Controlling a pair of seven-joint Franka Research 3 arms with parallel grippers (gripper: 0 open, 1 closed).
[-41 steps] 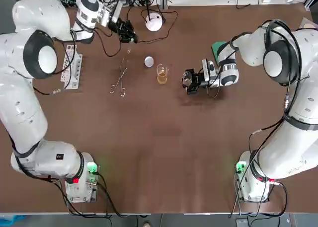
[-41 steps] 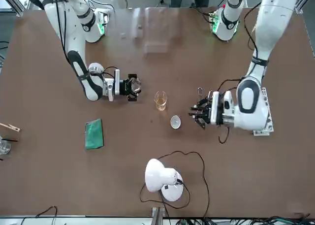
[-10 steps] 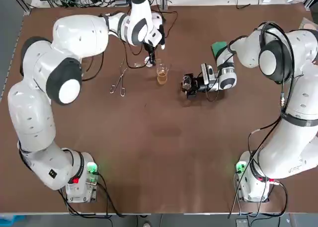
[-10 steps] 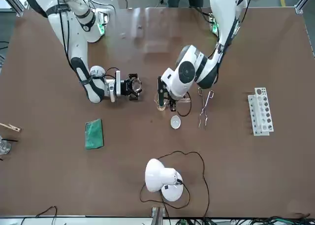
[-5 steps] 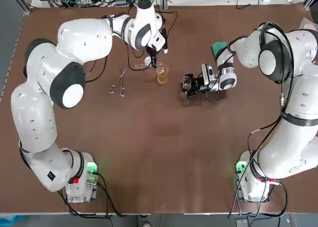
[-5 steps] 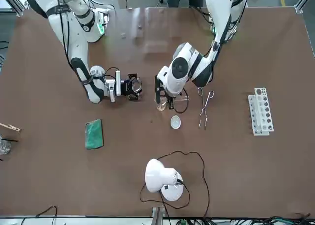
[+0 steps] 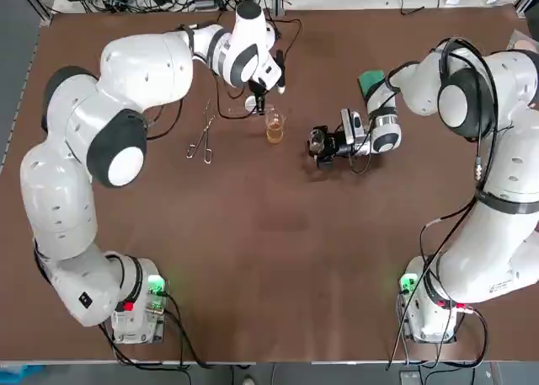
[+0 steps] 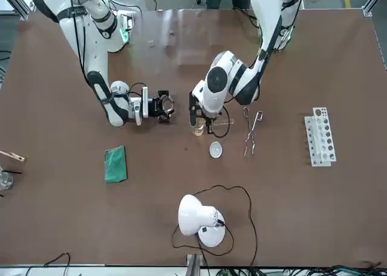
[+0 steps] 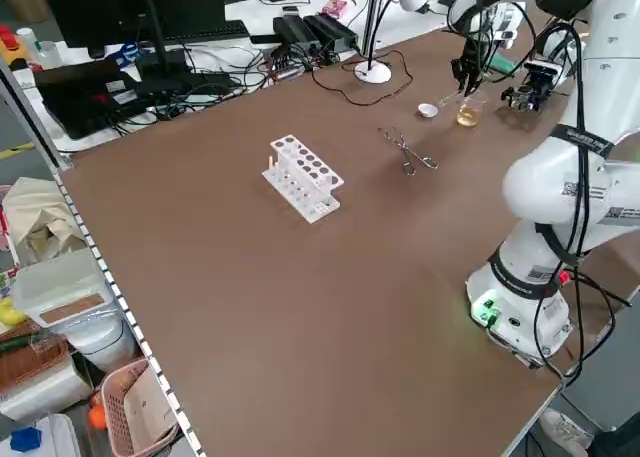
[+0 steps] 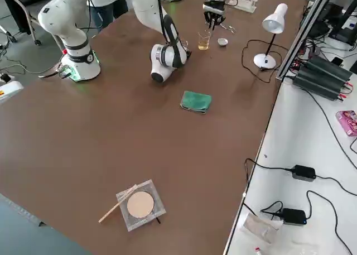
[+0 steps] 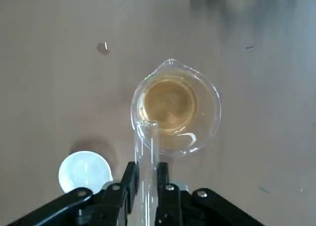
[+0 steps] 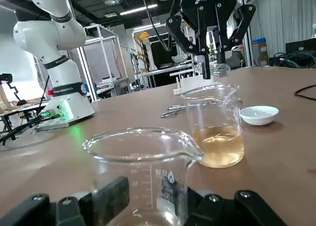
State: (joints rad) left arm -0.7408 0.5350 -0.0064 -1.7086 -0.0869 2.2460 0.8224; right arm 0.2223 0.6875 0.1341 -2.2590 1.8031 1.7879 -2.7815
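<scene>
Just over filled beaker rim, tube

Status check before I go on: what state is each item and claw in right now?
left claw: shut on the test tube, above the amber beaker.
test tube: nearly level, lower end over the amber beaker's rim.
amber beaker: upright, part filled with amber liquid.
right claw: shut on the clear beaker.
clear beaker: upright, gripped.
white dish: empty, beside the amber beaker.
tongs: lying flat, untouched.
</scene>
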